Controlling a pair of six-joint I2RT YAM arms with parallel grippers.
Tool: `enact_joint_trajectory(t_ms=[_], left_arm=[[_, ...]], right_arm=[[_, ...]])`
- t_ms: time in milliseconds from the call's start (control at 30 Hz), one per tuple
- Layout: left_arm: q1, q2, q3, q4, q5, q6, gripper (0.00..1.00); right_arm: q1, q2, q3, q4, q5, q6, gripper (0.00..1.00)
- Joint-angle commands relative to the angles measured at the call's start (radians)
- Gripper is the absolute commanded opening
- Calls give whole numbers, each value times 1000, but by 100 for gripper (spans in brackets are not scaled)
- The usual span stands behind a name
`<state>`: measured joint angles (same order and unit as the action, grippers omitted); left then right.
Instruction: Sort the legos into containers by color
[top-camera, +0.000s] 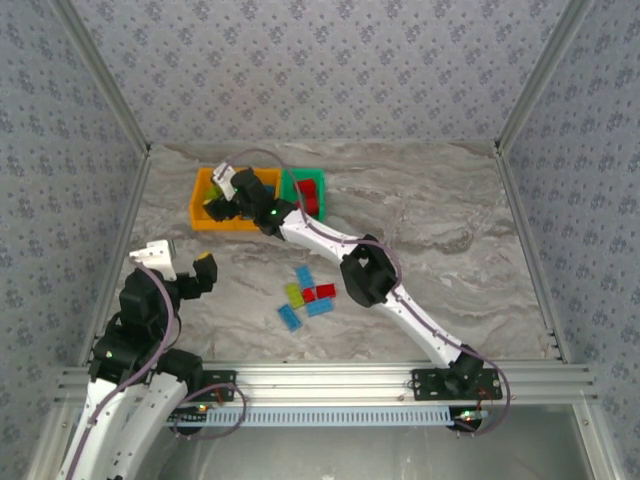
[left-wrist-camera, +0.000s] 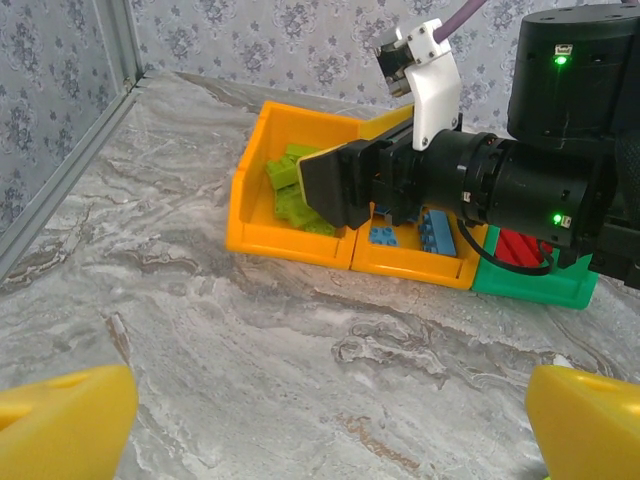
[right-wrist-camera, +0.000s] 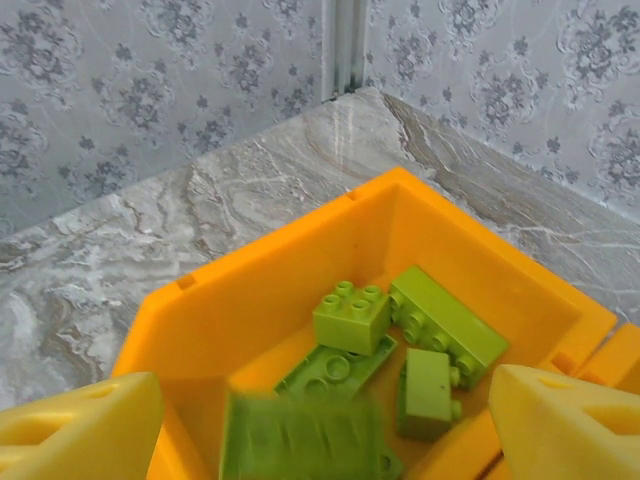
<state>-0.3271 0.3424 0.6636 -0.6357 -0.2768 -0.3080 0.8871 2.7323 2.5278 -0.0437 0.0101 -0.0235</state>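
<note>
Row of three bins on far left part of grey marbled table (top-camera: 450, 230). Leftmost: orange rectangular plastic bin (left-wrist-camera: 285, 240), lime-green plastic bricks (right-wrist-camera: 352, 317) in it. Touching its right side: second orange plastic bin (left-wrist-camera: 410, 262), light-blue plastic bricks (left-wrist-camera: 437, 232) in it. Right end: green plastic bin (left-wrist-camera: 530, 285), red plastic bricks (left-wrist-camera: 520, 247) in it. Right gripper (right-wrist-camera: 325, 425) over leftmost bin. Loose mixed bricks (top-camera: 305, 297) clustered in front of row, mid-table. Left gripper (left-wrist-camera: 320, 425) before row, well apart.

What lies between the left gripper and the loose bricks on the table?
Nothing but bare marble table. The top external view shows that stretch clear between the open left gripper and the loose bricks.
</note>
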Motion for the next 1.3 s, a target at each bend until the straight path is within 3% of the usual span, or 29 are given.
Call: enact_joint_trajectory(t_ms=[0,133,367,567,800,967,1267], left_arm=[[11,7,2,6,8,8,99],[13,15,3,4,13,7,99],[14,97,34,-7,90,-10,99],[-13,271,35,29,260,-235,99],[-417,700,131,153,135,-356,99],[-464,995,204,279,206,-478,99],[-473,1287,317,297,192,-565,79]], right_arm=[[-7,-32,40,-70,-18,-10,87],[-5,-193,-99,-118,-49,3,88],[-4,-707,-687,-75,-48,38,93],[41,-1118,-1020,-343,24,133,93],[153,-1489,-1406,-532,65,356,96],[163,-1614,-1564,-552,108,518,97],[166,-1647,-1618,-633,181,551,99]])
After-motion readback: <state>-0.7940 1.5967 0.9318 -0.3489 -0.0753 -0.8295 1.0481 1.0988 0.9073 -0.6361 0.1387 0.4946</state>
